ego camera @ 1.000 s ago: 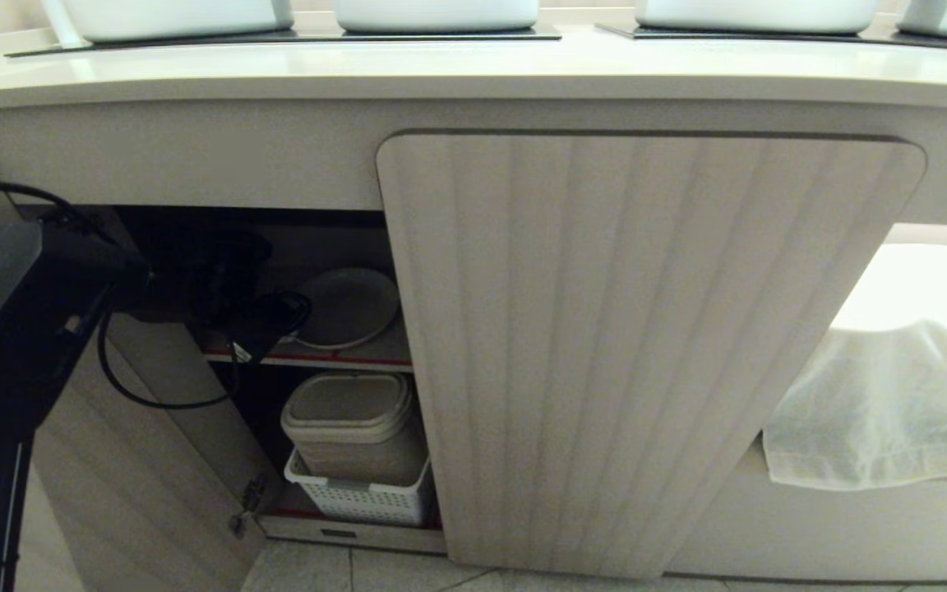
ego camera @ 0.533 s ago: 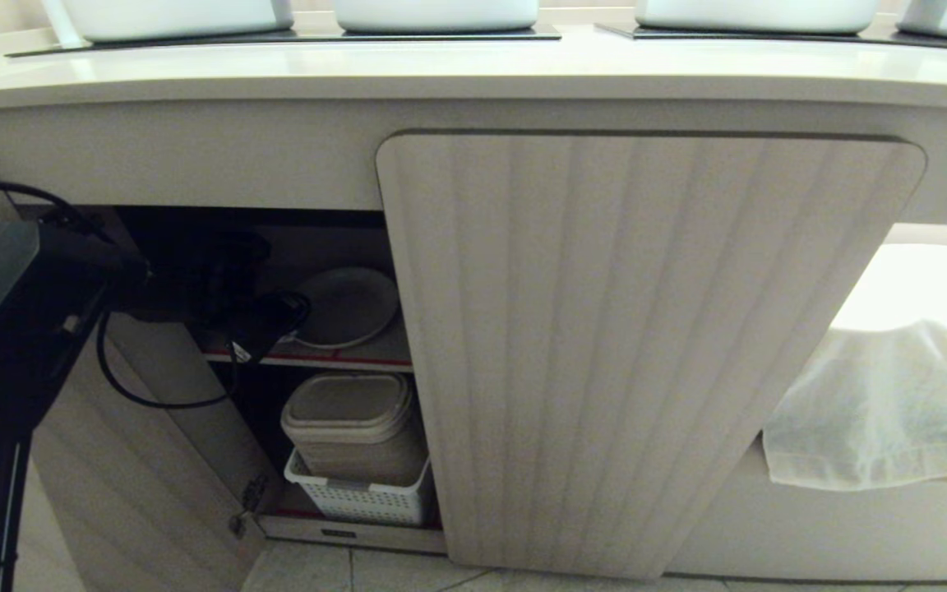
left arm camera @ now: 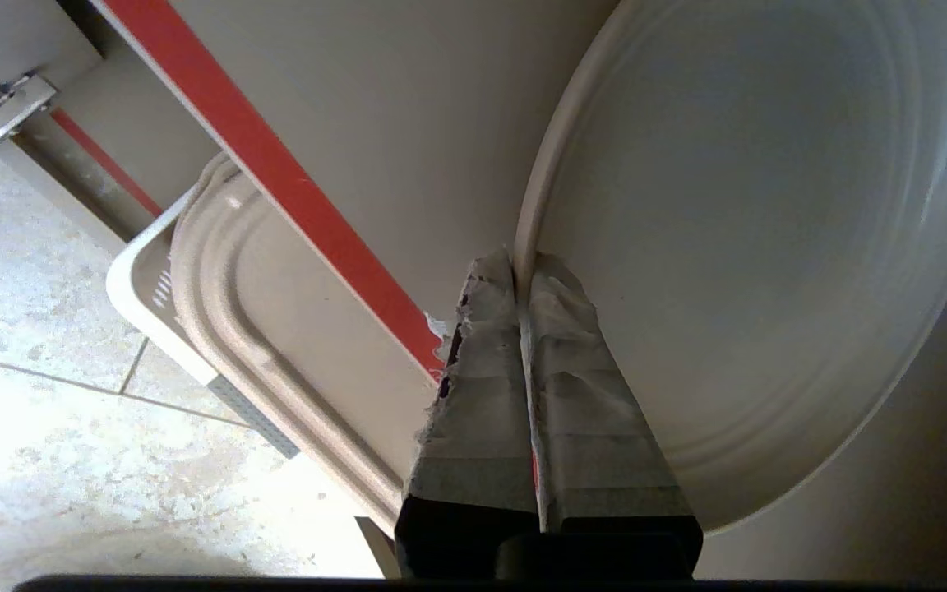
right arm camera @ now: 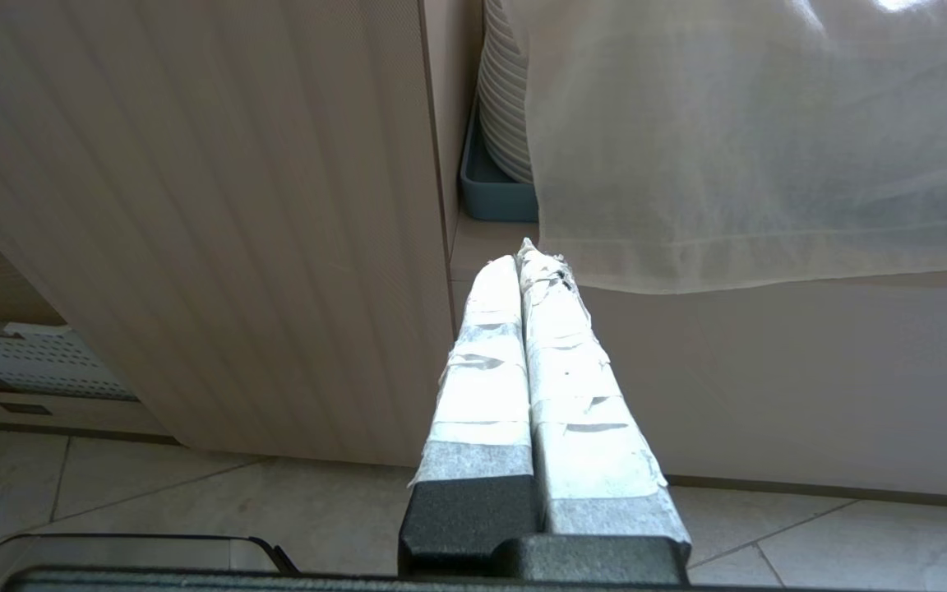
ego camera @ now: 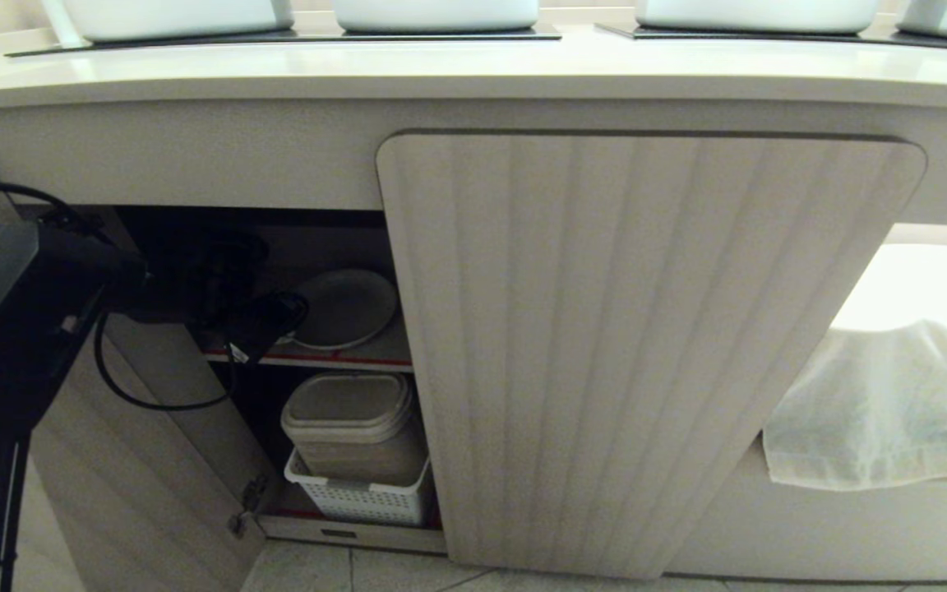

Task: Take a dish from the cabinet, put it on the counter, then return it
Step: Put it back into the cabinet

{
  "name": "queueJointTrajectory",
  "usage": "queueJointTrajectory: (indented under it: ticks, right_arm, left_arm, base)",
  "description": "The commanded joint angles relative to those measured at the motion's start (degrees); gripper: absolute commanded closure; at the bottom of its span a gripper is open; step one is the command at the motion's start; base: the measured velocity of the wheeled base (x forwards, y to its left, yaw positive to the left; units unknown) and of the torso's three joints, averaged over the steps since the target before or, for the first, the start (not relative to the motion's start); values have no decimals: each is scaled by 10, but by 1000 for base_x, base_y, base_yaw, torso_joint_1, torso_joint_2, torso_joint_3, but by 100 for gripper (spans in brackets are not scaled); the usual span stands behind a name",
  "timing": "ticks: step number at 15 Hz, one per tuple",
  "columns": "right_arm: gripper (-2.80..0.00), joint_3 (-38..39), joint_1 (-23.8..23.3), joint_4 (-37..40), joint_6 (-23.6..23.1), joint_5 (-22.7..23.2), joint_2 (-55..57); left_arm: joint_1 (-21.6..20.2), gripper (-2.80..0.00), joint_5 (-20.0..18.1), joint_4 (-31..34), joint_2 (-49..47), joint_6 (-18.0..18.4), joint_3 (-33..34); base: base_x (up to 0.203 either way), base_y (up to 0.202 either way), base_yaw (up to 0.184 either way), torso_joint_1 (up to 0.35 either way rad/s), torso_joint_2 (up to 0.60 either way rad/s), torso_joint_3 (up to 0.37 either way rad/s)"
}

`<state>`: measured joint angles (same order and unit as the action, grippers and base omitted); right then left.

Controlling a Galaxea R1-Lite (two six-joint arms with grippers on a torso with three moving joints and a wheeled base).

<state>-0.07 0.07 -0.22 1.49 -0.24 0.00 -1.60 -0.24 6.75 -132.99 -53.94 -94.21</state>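
The dish [ego camera: 350, 306], a plain off-white round plate, lies on the red-edged shelf [ego camera: 334, 359] inside the open left half of the cabinet [ego camera: 646, 345]. My left arm reaches into that opening. In the left wrist view my left gripper [left arm camera: 523, 263] is shut on the near rim of the dish [left arm camera: 736, 247], one taped finger above the rim and one below. The counter [ego camera: 473, 70] runs along the top. My right gripper [right arm camera: 523, 259] hangs shut and empty, low above the floor, facing the closed fluted door.
Under the shelf a lidded beige container [ego camera: 354, 419] stands in a white perforated basket [ego camera: 358, 497]. The left door [ego camera: 136, 477] stands swung open. A white cloth [ego camera: 884, 403] hangs on the right. White tubs [ego camera: 436, 12] stand on the counter. Stacked plates [right arm camera: 502, 90] show behind the cloth.
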Motion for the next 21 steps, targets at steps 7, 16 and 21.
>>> queueJointTrajectory:
  ticks: [7, 16, 21]
  right_arm:
    - [0, 1, 0, 0, 0, 0, 0]
    - [0, 0, 0, 0, 0, 0, 0]
    - [0, 0, 0, 0, 0, 0, 1]
  left_arm:
    - [4, 0, -4, -2, -9, -3, -5]
    - [5, 0, -5, -2, -16, -3, -18]
    - [5, 0, -5, -2, -15, -3, -18]
  base:
    - [0, 0, 0, 0, 0, 0]
    - [0, 0, 0, 0, 0, 0]
    - [0, 0, 0, 0, 0, 0]
